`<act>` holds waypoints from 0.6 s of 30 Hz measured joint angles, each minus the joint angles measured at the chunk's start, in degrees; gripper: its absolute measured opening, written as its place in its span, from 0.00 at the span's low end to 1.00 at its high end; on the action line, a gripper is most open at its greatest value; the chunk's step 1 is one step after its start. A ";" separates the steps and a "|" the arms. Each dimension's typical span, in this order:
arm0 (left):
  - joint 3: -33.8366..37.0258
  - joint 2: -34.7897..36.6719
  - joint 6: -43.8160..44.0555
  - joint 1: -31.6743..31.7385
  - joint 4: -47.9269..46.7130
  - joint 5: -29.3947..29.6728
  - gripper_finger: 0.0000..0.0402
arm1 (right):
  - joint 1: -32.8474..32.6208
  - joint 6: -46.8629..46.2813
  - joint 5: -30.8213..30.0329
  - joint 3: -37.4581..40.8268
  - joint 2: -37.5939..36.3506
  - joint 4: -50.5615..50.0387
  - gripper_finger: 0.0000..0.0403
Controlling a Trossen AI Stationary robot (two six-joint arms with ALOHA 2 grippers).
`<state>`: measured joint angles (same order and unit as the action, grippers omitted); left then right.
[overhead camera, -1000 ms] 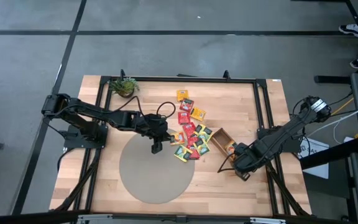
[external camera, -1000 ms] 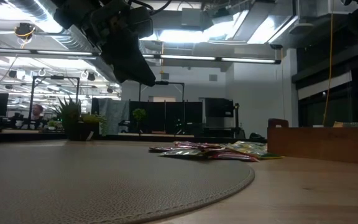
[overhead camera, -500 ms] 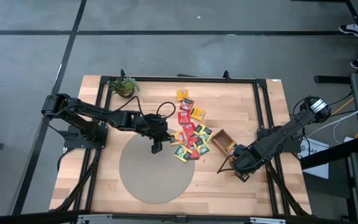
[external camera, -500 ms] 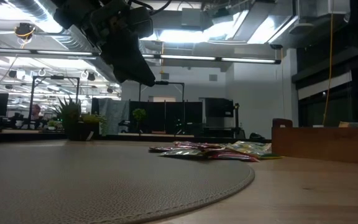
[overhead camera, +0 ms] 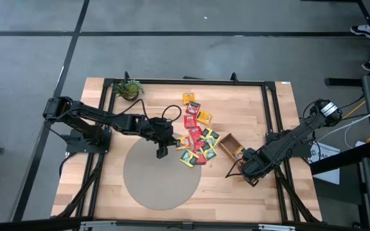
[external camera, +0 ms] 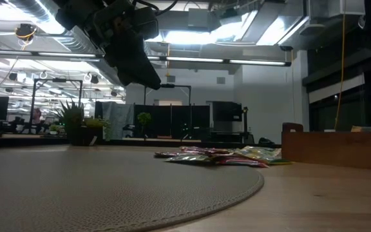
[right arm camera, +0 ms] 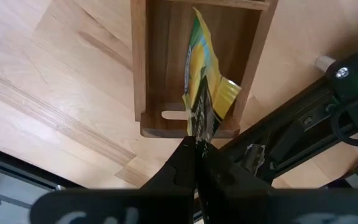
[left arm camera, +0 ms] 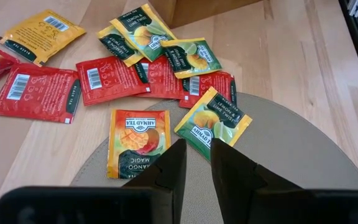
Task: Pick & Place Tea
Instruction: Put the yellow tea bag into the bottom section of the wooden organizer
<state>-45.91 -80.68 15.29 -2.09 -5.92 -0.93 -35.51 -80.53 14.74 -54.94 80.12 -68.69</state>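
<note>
The tea sachets (overhead camera: 194,138), red, yellow-orange and dark green, lie scattered flat on the wood and on the edge of the round grey mat (overhead camera: 162,176). They also show in the low view (external camera: 218,156) and the left wrist view (left arm camera: 138,140). My left gripper (overhead camera: 162,153) (left arm camera: 197,149) hovers above the mat by the nearest sachets, open by a narrow gap and empty. My right gripper (overhead camera: 245,173) (right arm camera: 196,144) is shut on a yellow-green sachet (right arm camera: 204,81) over the end of the wooden tray (overhead camera: 227,144) (right arm camera: 138,68). My right gripper pinches the yellow-green sachet between its two fingers by one dark-printed edge (right arm camera: 199,127). The fingers point down from above. The sachet shows edge-on and reaches away from the fingers over the tray's end compartment, lifted clear of the table; whether its far end touches the tray floor I cannot tell.
A small potted plant (overhead camera: 128,89) (external camera: 76,125) stands near the table's far left corner. A black frame rail (overhead camera: 185,81) runs round the table top. The tray's wall (external camera: 333,148) rises at the right of the low view. Bare wood lies along the near edge.
</note>
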 joint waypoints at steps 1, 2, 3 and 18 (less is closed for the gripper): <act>0.00 0.00 0.00 0.00 0.00 0.02 0.18 | 0.01 0.00 0.00 0.00 0.00 0.00 0.01; 0.00 0.00 0.00 0.00 0.00 0.02 0.18 | 0.01 0.00 0.02 0.00 0.00 0.00 0.01; 0.00 0.00 0.00 0.00 0.00 0.02 0.18 | 0.01 0.00 0.13 0.00 0.00 0.00 0.01; 0.00 0.00 -0.02 0.00 0.03 0.14 0.18 | 0.26 0.28 1.58 0.00 0.00 -0.13 0.02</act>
<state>-45.91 -80.68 15.27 -2.09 -5.89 -0.79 -35.24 -80.25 16.33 -54.94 80.12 -68.82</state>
